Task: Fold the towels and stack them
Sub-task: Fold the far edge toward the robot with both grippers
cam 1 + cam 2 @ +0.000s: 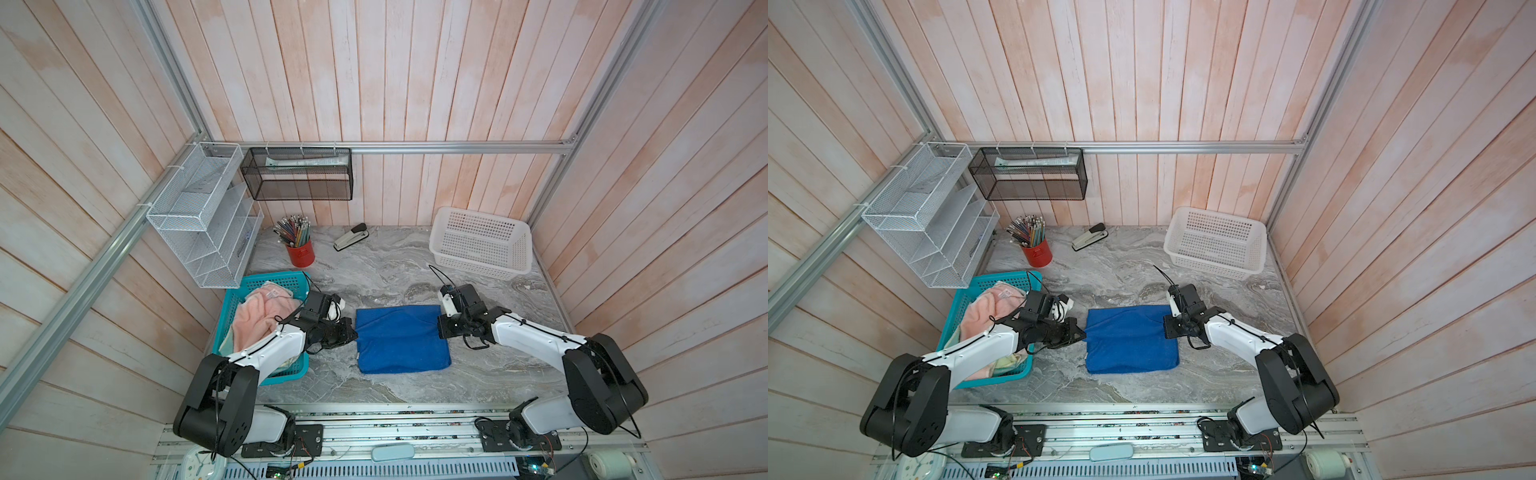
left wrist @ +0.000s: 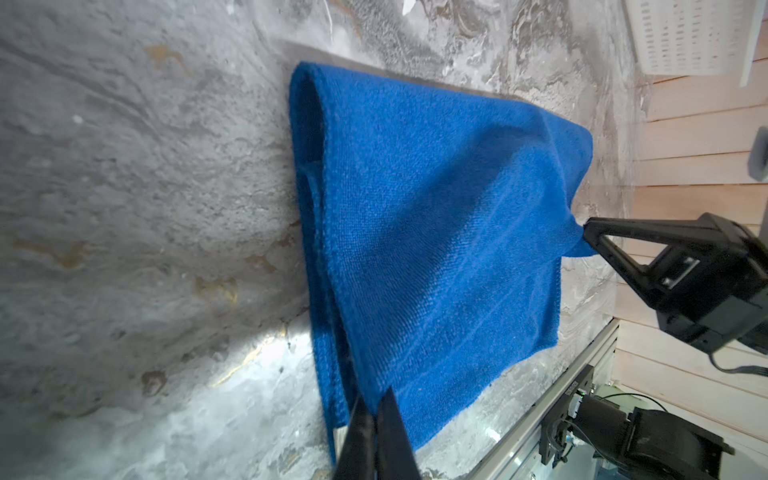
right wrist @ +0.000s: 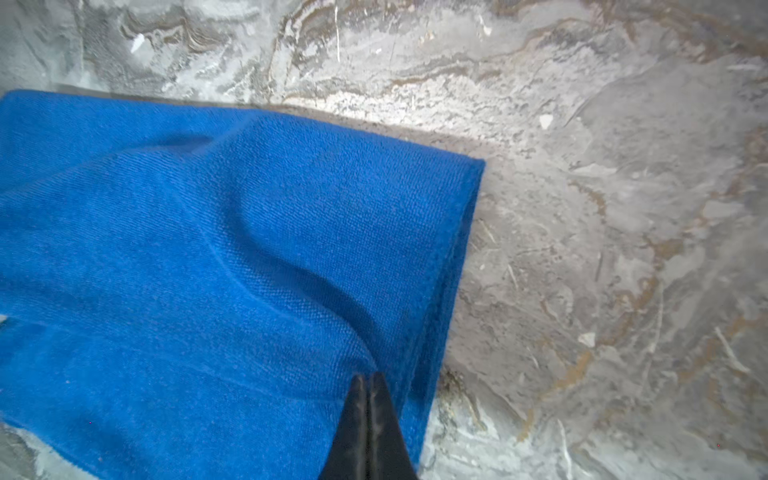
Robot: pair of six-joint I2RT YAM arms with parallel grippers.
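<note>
Both top views: one towel partly folded, the others wait.
We see the blue towel (image 1: 402,338) lying in the middle of the grey table (image 1: 374,270), already doubled over (its layers show at the edge in the left wrist view). Our left gripper (image 1: 354,332) is pinched tight on its left edge, and our right gripper (image 1: 439,328) is pinched tight on its right edge. The pink towel (image 1: 253,320) and a pale yellow towel (image 1: 1005,362) sit crumpled in the teal basket (image 1: 270,277). We think most of the folding is left, and no stack is begun.
</note>
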